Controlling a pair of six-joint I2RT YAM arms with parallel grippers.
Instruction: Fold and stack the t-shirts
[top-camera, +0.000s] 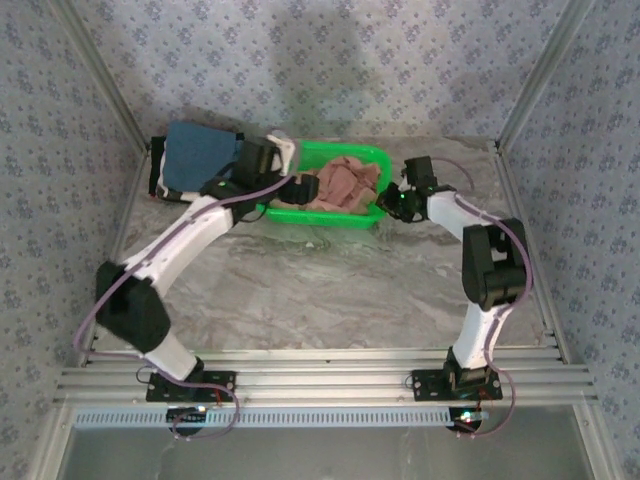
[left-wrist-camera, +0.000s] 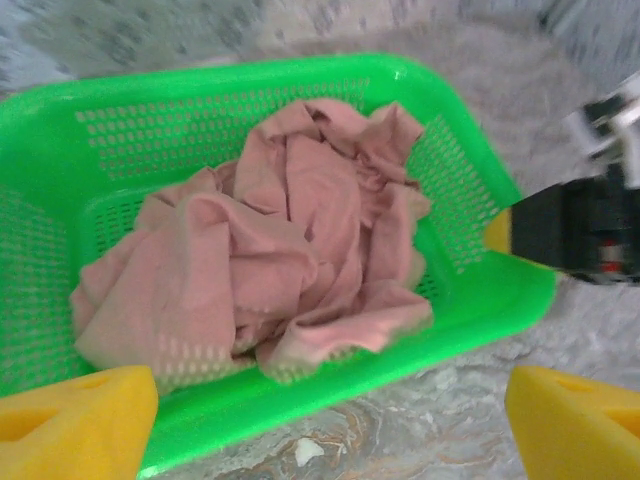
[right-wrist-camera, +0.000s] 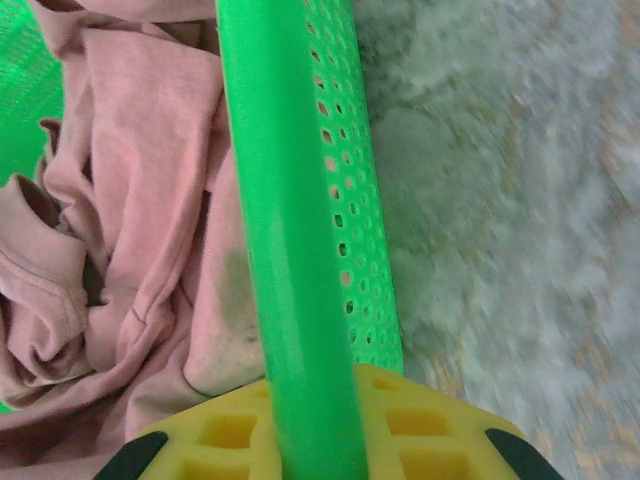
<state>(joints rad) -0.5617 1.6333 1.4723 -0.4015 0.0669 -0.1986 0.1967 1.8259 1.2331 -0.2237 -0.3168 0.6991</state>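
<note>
A green basket (top-camera: 345, 217) stands toward the back of the marbled desk (top-camera: 330, 290), and everything here is placed from it. The pink shirt (left-wrist-camera: 290, 250) lies crumpled inside it, heaped in loose folds that fill most of the floor and rise against the right-hand wall; none of it hangs over the rim. No chest print can be made out in the folds.

Left of the basket, just past its left end, a blue shirt (top-camera: 200, 152) lies folded flat on top of a pile. Black and white edges show beneath it on the side away from the basket, too small to tell more.

The left arm (top-camera: 190, 235) reaches in from the near left, its wrist at the basket's left end. The left jaws stand wide apart. In the left wrist view their yellow fingers (left-wrist-camera: 75, 425) sit at the two lower corners, with the basket's near rim and a strip of desk between them, and they hold nothing.

The right arm (top-camera: 480, 250) bends in toward the basket's right end. The right jaws are drawn in narrow on the basket itself. In the right wrist view the green rim and its perforated wall run straight down into the yellow pad (right-wrist-camera: 420, 425), with the pink shirt on the inner side and bare desk on the outer side.
</note>
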